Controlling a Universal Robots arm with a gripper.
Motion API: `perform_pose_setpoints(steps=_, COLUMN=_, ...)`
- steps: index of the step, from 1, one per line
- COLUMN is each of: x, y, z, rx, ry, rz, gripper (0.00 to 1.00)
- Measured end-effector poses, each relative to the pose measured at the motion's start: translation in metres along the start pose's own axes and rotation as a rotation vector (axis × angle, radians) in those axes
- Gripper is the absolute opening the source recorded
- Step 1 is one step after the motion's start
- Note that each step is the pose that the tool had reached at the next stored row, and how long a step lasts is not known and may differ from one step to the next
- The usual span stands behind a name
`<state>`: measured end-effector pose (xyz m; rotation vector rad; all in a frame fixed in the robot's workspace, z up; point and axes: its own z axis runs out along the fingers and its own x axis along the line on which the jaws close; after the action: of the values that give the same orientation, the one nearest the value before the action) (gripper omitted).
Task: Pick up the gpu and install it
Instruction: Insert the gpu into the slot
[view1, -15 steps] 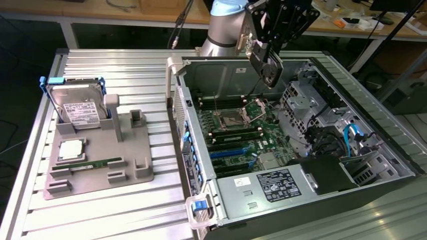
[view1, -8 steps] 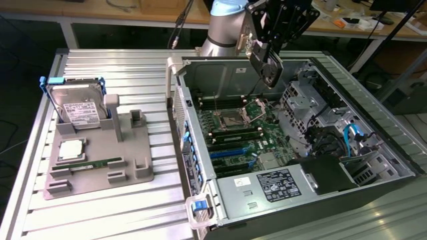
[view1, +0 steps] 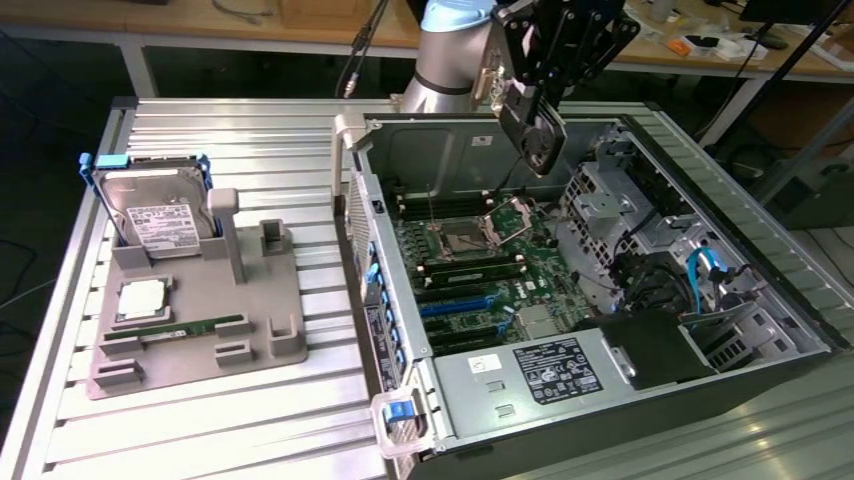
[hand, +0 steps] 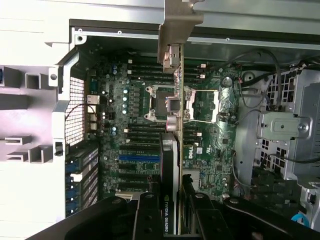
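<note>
- The computer case lies open on the ribbed surface. The gpu hangs in the air over its opening, touching nothing inside. The biggest hazard, I judge, is the card's metal end catching the case's rear wall or rim if it goes down off line.
- The motherboard is crowded. In the wrist view the card lines up over the CPU socket, with the blue slots off to one side. Going down on this line would likely press its edge onto the socket or the memory sticks, bending pins or chipping parts.
- The claw is clamped on one end of the card, with its fingers against the two faces. Gripped that far from its middle, the long card could pivot or slip on meeting resistance and enter a slot skewed.
- The card is thin, flat and dark. Seen edge-on in the wrist view, it has the black cooler on one side and the green board edge on the other.
- Its silver bracket sits at the end away from the claw, with a bent lip.
- White "NVIDIA Quadro" lettering shows near the gripped end.
</note>
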<state>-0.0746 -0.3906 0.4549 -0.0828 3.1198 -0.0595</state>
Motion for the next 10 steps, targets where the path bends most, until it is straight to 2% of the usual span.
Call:
perform_pose_setpoints(steps=7, x=0.0, y=0.0, z=0.0, rx=0.0, ry=0.0, rz=-0.003, gripper=0.27)
perform_pose_setpoints(steps=10, x=-0.0002, y=0.0, z=0.0, rx=-0.0006, ry=-0.0011, rz=-0.03, gripper=0.27)
